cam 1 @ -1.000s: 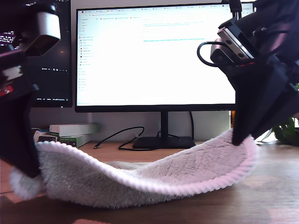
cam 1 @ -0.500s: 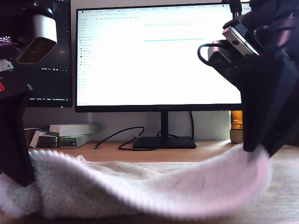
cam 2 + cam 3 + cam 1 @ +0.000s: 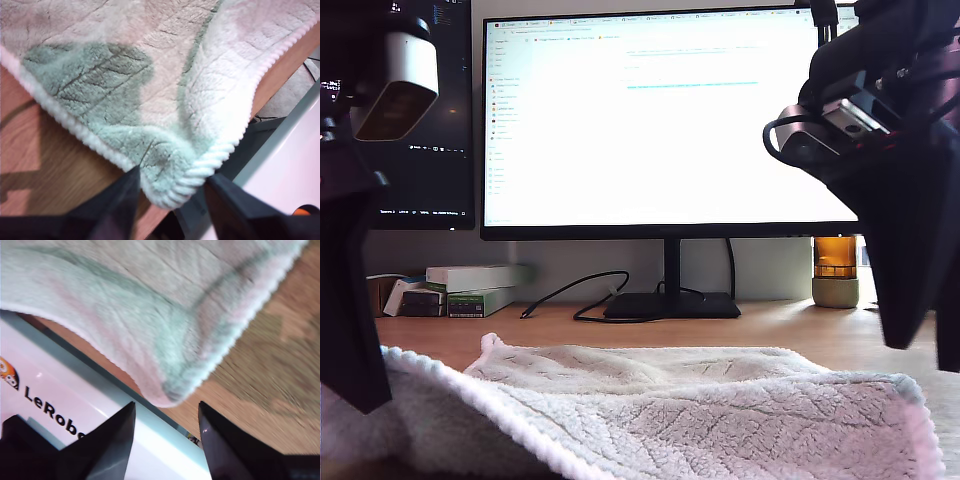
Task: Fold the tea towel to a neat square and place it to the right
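The tea towel (image 3: 700,400) lies low on the wooden desk (image 3: 800,335), doubled over on itself, pale with a corded edge and a leaf pattern. In the first wrist view one towel (image 3: 125,75) corner sits pinched between the dark fingers of my first gripper (image 3: 172,186). That gripper (image 3: 355,395) stands at the exterior view's left, down in the cloth. My second gripper (image 3: 166,410) is open, and the blurred towel (image 3: 125,315) corner hangs just beyond its fingertips, apart from them. In the exterior view this gripper (image 3: 920,340) hovers above the towel's right end.
A large lit monitor (image 3: 660,120) on a stand (image 3: 670,305) fills the back, with a dark screen (image 3: 430,150) beside it. Stacked boxes (image 3: 475,285), a black cable (image 3: 570,295) and an amber jar (image 3: 835,270) sit behind the towel. A white surface lettered "LeRobo" (image 3: 50,410) shows below the desk edge.
Both arms carried the raised towel edge forward and down, so the arched cloth now lies doubled, its left end still held up. The arm at the exterior view's right let go and rose off it.
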`<state>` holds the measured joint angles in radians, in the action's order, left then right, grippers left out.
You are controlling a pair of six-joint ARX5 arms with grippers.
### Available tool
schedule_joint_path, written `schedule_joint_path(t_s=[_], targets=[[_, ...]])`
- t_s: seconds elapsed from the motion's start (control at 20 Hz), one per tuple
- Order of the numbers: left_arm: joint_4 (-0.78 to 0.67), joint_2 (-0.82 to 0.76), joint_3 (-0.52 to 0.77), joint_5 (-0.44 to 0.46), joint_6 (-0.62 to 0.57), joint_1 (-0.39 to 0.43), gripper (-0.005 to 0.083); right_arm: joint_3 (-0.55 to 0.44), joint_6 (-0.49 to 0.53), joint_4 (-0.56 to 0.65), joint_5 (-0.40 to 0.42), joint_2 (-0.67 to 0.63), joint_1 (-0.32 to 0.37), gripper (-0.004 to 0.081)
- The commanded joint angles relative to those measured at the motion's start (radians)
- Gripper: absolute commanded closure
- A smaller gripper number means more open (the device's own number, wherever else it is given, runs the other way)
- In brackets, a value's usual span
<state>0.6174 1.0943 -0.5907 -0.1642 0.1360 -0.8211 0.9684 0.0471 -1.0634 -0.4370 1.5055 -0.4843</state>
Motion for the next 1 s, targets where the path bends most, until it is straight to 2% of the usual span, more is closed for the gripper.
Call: schedule_joint_path(t_s=[0.0, 0.15, 0.3, 0.4, 0.5, 0.55, 0.6, 0.65, 0.7, 0.75, 0.95], targets=[[-0.031, -0.024, 0.013, 0.000, -0.006, 0.010, 0.0342, 0.003, 0.007, 0.013, -0.010, -0.001, 0.001, 0.0412], [-0.066, -0.048, 0.012, -0.009, -0.016, 0.019, 0.0344, 0.005, 0.007, 0.034, -0.029, -0.002, 0.000, 0.0412], [-0.017, -0.079, 0.011, -0.092, -0.035, 0.021, 0.0340, 0.005, 0.008, 0.038, -0.029, -0.002, 0.000, 0.0412], [0.015, -0.101, 0.011, -0.140, -0.038, 0.019, 0.0306, 0.006, 0.008, 0.043, -0.029, -0.002, 0.000, 0.0412], [-0.002, -0.118, 0.011, -0.113, -0.031, 0.019, 0.0315, 0.006, 0.008, 0.069, -0.031, -0.002, 0.000, 0.0413], [-0.043, -0.120, 0.011, -0.056, -0.024, 0.022, 0.0375, 0.006, 0.016, 0.101, -0.034, -0.001, -0.003, 0.0423], [-0.092, -0.117, 0.011, -0.020, -0.024, 0.027, 0.0510, 0.006, 0.016, 0.136, -0.032, -0.001, -0.009, 0.0452], [-0.143, -0.100, 0.012, 0.000, -0.038, 0.032, 0.0680, 0.006, 0.027, 0.173, -0.029, -0.001, -0.019, 0.0547], [-0.186, -0.074, 0.012, 0.003, -0.054, 0.038, 0.0810, 0.006, 0.037, 0.210, -0.023, -0.001, -0.028, 0.0688], [-0.231, -0.040, 0.012, 0.012, -0.064, 0.040, 0.0795, 0.006, 0.067, 0.254, -0.020, -0.001, -0.033, 0.0783], [-0.399, 0.119, 0.012, 0.013, -0.146, 0.105, 0.0797, 0.006, 0.084, 0.391, 0.027, 0.005, -0.039, 0.0784]])
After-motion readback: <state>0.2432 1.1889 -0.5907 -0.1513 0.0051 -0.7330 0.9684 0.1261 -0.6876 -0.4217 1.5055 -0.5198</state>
